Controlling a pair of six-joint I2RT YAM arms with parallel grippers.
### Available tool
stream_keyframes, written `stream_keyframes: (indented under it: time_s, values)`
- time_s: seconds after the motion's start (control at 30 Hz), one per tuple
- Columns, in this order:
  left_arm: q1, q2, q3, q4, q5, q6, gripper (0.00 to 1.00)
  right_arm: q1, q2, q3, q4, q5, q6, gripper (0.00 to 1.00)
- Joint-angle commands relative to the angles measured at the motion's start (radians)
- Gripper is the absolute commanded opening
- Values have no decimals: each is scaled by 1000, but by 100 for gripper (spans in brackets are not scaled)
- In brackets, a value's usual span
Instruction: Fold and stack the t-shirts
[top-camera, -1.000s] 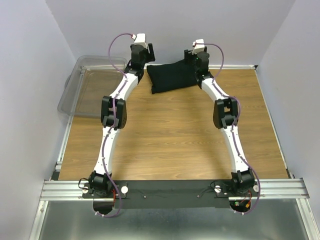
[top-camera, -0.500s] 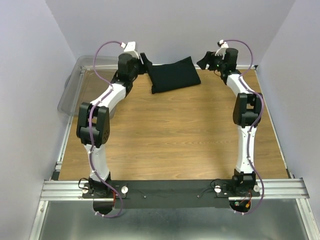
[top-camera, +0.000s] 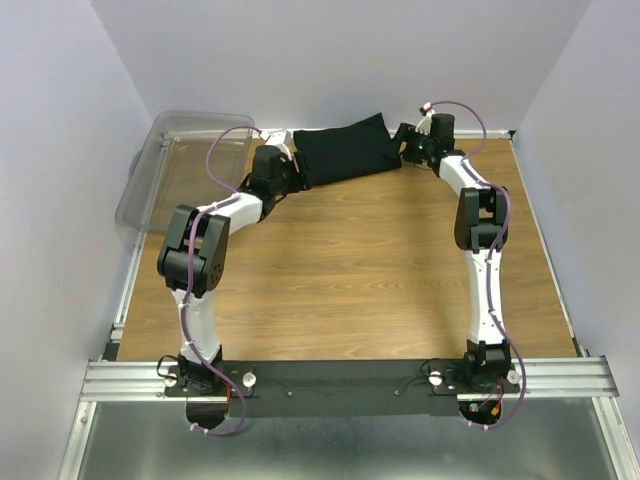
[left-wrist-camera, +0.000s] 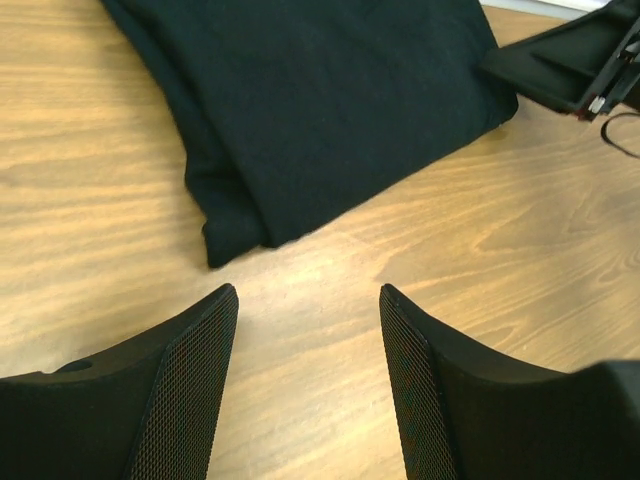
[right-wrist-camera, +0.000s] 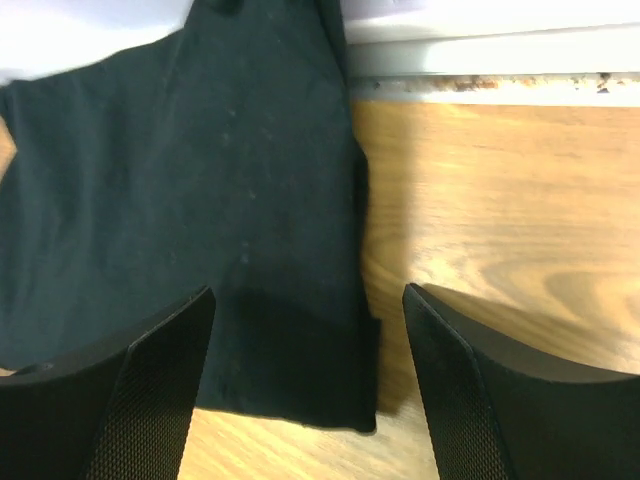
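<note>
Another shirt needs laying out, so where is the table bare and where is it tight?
Widest bare wood: the middle, between both arms, from the folded black t-shirt to the base bar. A smaller patch lies right of the right arm. Crowded: the far edge, where the left hand and right hand flank the t-shirt, with the clear plastic bin leftward.

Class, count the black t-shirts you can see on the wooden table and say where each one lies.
1: a folded black cotton t-shirt bundle lies at the far edge of the wooden table. Its layers may hide another shirt.
</note>
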Motion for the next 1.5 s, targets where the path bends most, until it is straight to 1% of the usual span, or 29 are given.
stream_keyframes:
  time_s: [0.0, 0.03, 0.07, 0.1, 0.2, 0.23, 0.27, 0.3, 0.33, 0.4, 0.47, 0.53, 0.63, 0.67, 0.7, 0.8, 0.87, 0.9, 0.97, 1.0, 1.03, 1.07, 1.1, 1.13, 1.17, 1.2, 1.27, 1.3, 1.47]
  values:
    - [0, -159, -70, 50, -17, 9, 67, -3, 79, 81, -106, -6, 41, 80]
    - [0, -160, -90, 51, -22, 9, 67, -3, 79, 81, -118, -20, 41, 77]
    - [-1, -208, -112, 56, -23, 12, 66, -3, 89, 79, -124, -43, 47, 73]
    - [-3, -234, -157, 57, -26, 14, 66, -3, 93, 75, -140, -59, 50, 64]
    - [-14, -352, -236, 67, -25, 16, 66, -5, 88, 42, -154, -138, 76, 48]
    - [-17, -383, -289, 68, -28, 12, 66, -5, 82, 32, -158, -157, 87, 35]
    - [-18, -415, -320, 70, -29, 12, 66, -6, 76, 15, -160, -175, 93, 28]
    - [-21, -481, -375, 74, -28, 6, 66, -12, 50, -22, -161, -197, 104, 12]
    - [-23, -517, -402, 74, -28, 3, 66, -17, 33, -51, -160, -197, 105, 3]
    - [-24, -619, -452, 74, -29, 2, 66, -35, -14, -108, -158, -166, 93, 1]
    - [-26, -716, -517, 59, -30, 0, 66, -60, -106, -229, -157, -140, 55, 1]
    - [-31, -774, -573, 47, -25, -1, 66, -130, -215, -369, -154, -112, 21, 0]
    - [-46, -874, -655, 44, -7, -20, 66, -222, -327, -519, -155, -116, -72, 0]
    - [-66, -908, -673, 47, -3, -24, 66, -247, -413, -624, -155, -106, -137, 1]
    - [-77, -922, -692, 53, -2, -33, 66, -275, -452, -667, -157, -74, -172, 0]
    - [-130, -971, -755, 76, 0, -57, 66, -434, -574, -798, -161, -7, -307, 1]
    - [-158, -988, -790, 85, -6, -69, 66, -500, -608, -818, -183, 7, -381, 0]
    - [-184, -1002, -799, 94, -11, -75, 66, -550, -625, -824, -212, 36, -459, 1]
    - [-202, -1009, -819, 102, -22, -80, 66, -591, -640, -835, -223, 55, -519, 1]
    - [-215, -1015, -822, 107, -22, -81, 66, -606, -644, -834, -233, 87, -578, 3]
    - [-221, -1017, -824, 108, -23, -83, 66, -621, -644, -823, -262, 104, -609, 10]
    - [-225, -1025, -827, 110, -22, -84, 66, -628, -645, -821, -273, 116, -669, 33]
    - [-235, -1029, -827, 111, -22, -84, 66, -629, -651, -818, -302, 139, -703, 44]
    - [-241, -1043, -828, 110, -22, -83, 66, -629, -660, -820, -314, 141, -755, 61]
    - [-241, -1043, -828, 110, -25, -78, 66, -629, -673, -826, -322, 142, -755, 64]
    - [-245, -1061, -830, 108, -29, -72, 66, -629, -708, -833, -336, 142, -802, 70]
    - [-247, -1083, -833, 100, -40, -64, 66, -629, -748, -856, -344, 145, -837, 73]
    - [-245, -1106, -831, 84, -52, -52, 66, -628, -774, -864, -345, 156, -876, 78]
    - [-248, -1152, -830, 62, -72, -27, 66, -618, -939, -904, -358, 158, -944, 80]
